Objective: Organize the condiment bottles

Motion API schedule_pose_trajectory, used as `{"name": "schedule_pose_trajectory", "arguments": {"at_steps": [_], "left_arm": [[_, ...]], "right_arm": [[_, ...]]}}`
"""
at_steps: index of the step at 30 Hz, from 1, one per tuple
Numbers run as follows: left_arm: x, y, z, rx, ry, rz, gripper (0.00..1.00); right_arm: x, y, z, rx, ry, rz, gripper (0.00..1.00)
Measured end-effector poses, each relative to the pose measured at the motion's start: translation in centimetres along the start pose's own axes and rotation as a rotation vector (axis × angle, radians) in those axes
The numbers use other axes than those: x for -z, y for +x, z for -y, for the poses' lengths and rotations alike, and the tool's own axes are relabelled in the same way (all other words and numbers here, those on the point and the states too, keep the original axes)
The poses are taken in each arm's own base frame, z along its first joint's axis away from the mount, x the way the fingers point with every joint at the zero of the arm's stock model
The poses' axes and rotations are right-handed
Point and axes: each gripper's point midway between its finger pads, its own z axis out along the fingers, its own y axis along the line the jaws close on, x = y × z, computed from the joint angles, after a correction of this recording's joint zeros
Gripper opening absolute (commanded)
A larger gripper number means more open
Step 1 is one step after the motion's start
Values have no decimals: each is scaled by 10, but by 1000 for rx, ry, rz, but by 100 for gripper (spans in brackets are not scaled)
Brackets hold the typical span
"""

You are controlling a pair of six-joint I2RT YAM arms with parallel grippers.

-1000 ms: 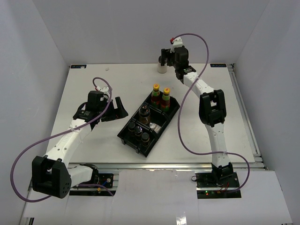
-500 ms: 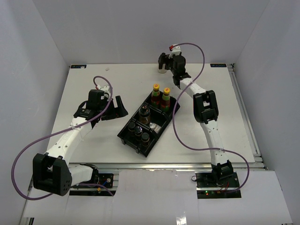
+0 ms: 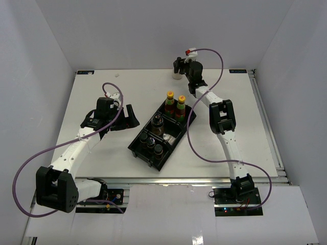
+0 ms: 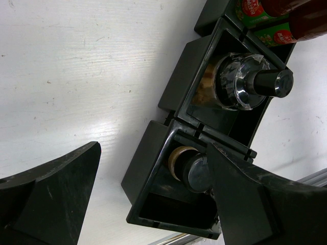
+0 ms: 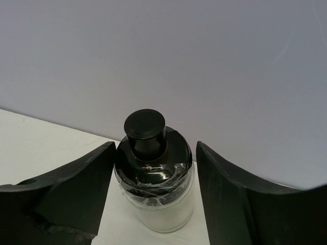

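Note:
A cream-bodied bottle with a black top (image 3: 177, 76) stands at the table's far edge by the back wall. My right gripper (image 3: 180, 67) is open and straddles it. In the right wrist view the bottle (image 5: 162, 204) sits between the fingers (image 5: 76, 189), closer to the left one. The black divided tray (image 3: 175, 142) holds two red-sauce bottles (image 3: 174, 103), a black-lidded jar (image 3: 158, 124) and dark jars (image 3: 152, 143). My left gripper (image 3: 131, 118) is open and empty, just left of the tray. Its view shows the black-lidded jar (image 4: 248, 87) and a dark jar (image 4: 190, 167).
White walls close in the table at the back and on both sides. The cream bottle stands very near the back wall (image 5: 204, 61). A metal rail (image 3: 204, 179) runs along the near edge. Purple cables loop beside both arms.
My right gripper has moved lower and slightly left, coming down around the cream bottle. The left arm has barely moved.

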Motion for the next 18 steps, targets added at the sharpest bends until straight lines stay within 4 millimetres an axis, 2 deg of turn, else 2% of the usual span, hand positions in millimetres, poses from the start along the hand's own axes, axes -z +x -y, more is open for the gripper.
{"name": "schedule_pose_trajectory", "arguments": {"at_steps": [3, 6, 12, 18], "left_arm": [[0, 0, 0, -1, 0, 1, 95], [0, 0, 0, -2, 0, 1, 95], [-1, 0, 0, -2, -1, -1, 95], [-1, 0, -1, -5, -3, 1, 95]], "right_arm": [[-1, 0, 1, 1, 0, 8, 66], [-1, -1, 4, 3, 0, 16, 59], [0, 0, 11, 22, 0, 20, 59], [12, -2, 20, 37, 13, 2, 58]]}}
